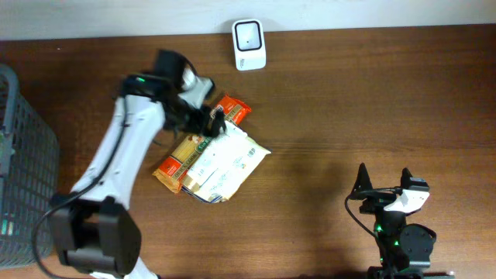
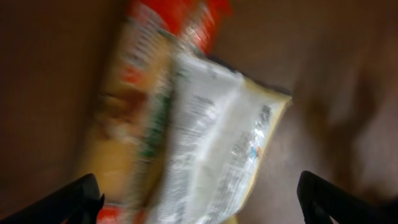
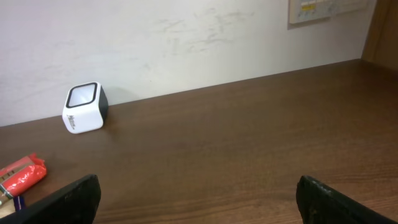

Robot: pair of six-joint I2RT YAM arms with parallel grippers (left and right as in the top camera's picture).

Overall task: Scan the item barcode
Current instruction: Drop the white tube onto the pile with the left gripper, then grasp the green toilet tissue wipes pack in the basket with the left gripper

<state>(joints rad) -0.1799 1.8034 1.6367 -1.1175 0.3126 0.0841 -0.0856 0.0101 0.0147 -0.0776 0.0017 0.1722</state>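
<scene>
On counter, left of centre: packet (image 1: pixel 213 159) lies flat on the brown wooden counter (image 1: pixel 372 101), long axis running diagonally, red end toward the far edge
Packet faces: yellow-orange printed side with a red end, and a white panel of fine print turned upward – whether this is one packet or two stacked cannot be told
Packet in left wrist view: packet (image 2: pixel 205 143) fills the middle of the frame, blurred; print not legible
Left claw: left claw (image 1: pixel 211 120) sits directly over the far end of the packet, jaws spread wide, nothing held
Left claw, own camera: left claw (image 2: pixel 199 196) shows both dark fingertips (image 2: pixel 84 193) at the lower corners, the packet lying between and beyond them
Right claw: right claw (image 1: pixel 384 182) stands at the near right of the counter, well apart from the packet – jaws spread wide, nothing between them
Right claw, own camera: right claw (image 3: pixel 199 193) faces bare wood and a pale wall
Scanner: white scanner (image 1: pixel 249 44) with a dark-rimmed window stands at the far edge of the counter, apart from the packet; also seen as scanner (image 3: pixel 85 108) against the wall
Basket: grey mesh basket (image 1: pixel 23 155) at the left edge
</scene>
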